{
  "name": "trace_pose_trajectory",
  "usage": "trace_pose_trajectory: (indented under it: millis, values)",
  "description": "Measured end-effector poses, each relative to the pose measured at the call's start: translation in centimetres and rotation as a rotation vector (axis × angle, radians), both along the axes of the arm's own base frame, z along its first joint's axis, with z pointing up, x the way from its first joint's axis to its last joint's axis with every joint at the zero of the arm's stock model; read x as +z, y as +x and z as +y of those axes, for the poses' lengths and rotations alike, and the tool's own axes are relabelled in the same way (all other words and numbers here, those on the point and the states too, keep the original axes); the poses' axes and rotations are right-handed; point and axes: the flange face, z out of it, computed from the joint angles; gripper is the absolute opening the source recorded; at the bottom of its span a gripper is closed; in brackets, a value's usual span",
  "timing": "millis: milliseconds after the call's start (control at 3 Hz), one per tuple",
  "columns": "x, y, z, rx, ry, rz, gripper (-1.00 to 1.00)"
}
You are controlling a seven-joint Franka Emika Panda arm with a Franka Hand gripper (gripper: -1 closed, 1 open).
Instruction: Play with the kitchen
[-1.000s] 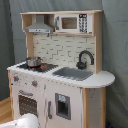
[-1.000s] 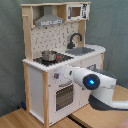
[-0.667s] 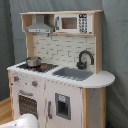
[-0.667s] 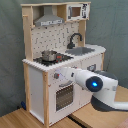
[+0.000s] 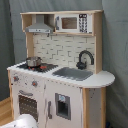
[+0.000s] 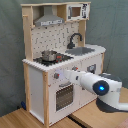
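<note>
Kitchen first: the large white and light-wood toy kitchen stands upright against a grey curtain backdrop in both exterior views, on a pale wooden floor. Its oven door, red-centred knobs, black curved faucet, grey sink basin, silver range hood and small microwave are all in place, and a small metal pot sits on the stovetop.

Compared with a second ago, the white robot arm in the second exterior view has drawn back from the front panel, its glowing blue light now lower and nearer the camera. Its tip lies just beside the knob row above the oven door. I judge that the arm is moving back from the knobs and the oven handle.

The second exterior view shows the arm's retreat, yet the arm's own body hides the gripper, so I cannot tell whether it is released or clenched. The first exterior view shows only a white rounded part of the arm at its bottom edge, but gives a clear look at the lower cupboard door, which the other camera shows only in part
</note>
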Motion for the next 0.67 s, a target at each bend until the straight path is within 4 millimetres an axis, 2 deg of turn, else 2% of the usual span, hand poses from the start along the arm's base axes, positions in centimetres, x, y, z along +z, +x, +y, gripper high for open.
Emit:
trace_pose_trajectory:
  millis: [667]
  values:
    - [-1.8,-0.2,-3.4,0.082,-0.038,-0.019,1.00]
